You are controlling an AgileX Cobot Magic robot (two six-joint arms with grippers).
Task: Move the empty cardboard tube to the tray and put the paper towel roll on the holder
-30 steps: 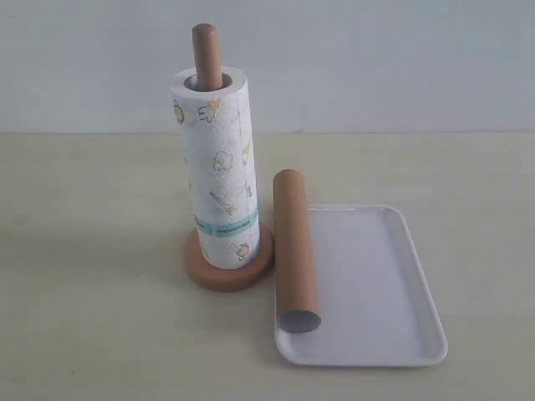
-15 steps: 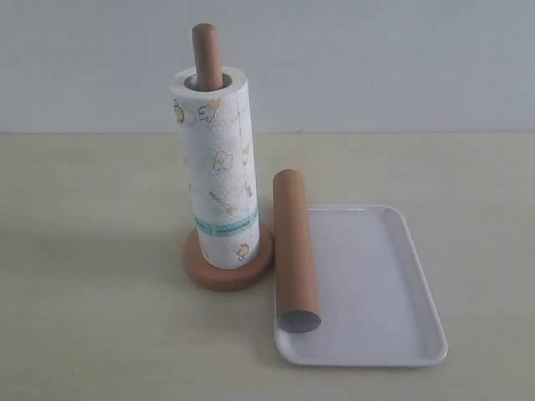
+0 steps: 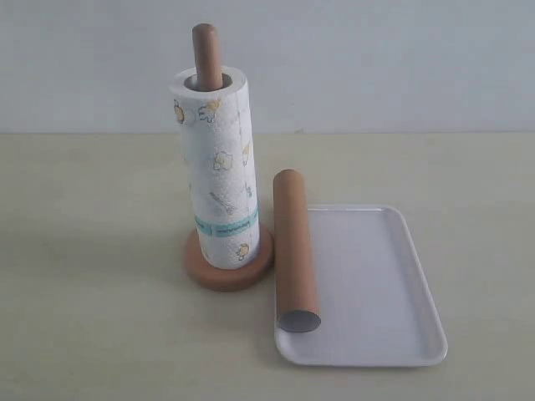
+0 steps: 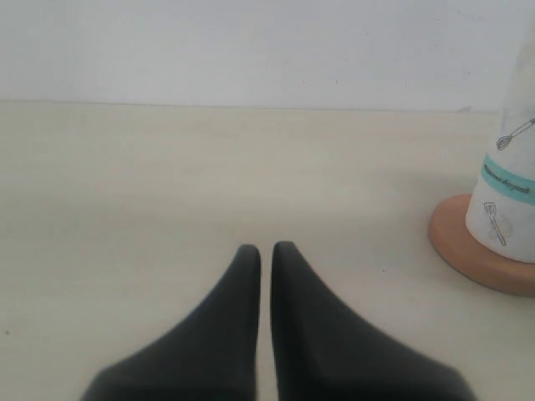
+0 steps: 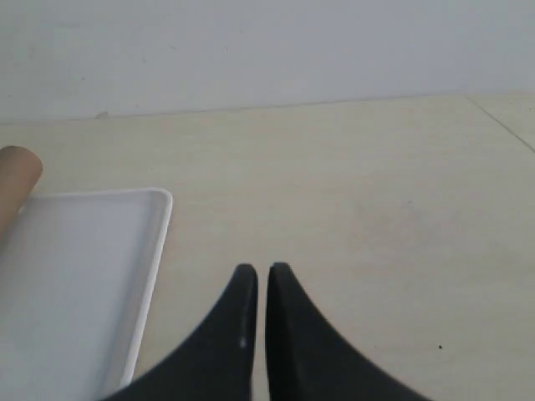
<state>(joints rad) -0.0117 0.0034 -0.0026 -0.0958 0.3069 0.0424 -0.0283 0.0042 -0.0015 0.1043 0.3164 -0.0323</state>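
Observation:
The paper towel roll (image 3: 217,175) stands upright on the wooden holder (image 3: 229,271), whose pole top (image 3: 206,52) pokes out above the roll. The brown cardboard tube (image 3: 294,251) lies along the left rim of the white tray (image 3: 376,288), grey open end towards the camera. Neither gripper shows in the exterior view. My left gripper (image 4: 265,251) is shut with nothing in it above bare table, the roll (image 4: 510,192) and holder base (image 4: 468,251) off to one side. My right gripper (image 5: 257,271) is shut on nothing, beside the tray (image 5: 84,276) and the tube end (image 5: 17,180).
A pale beige table (image 3: 92,251) carries everything, with a plain light wall (image 3: 376,58) behind. A table edge or seam (image 5: 501,125) runs near the corner of the right wrist view.

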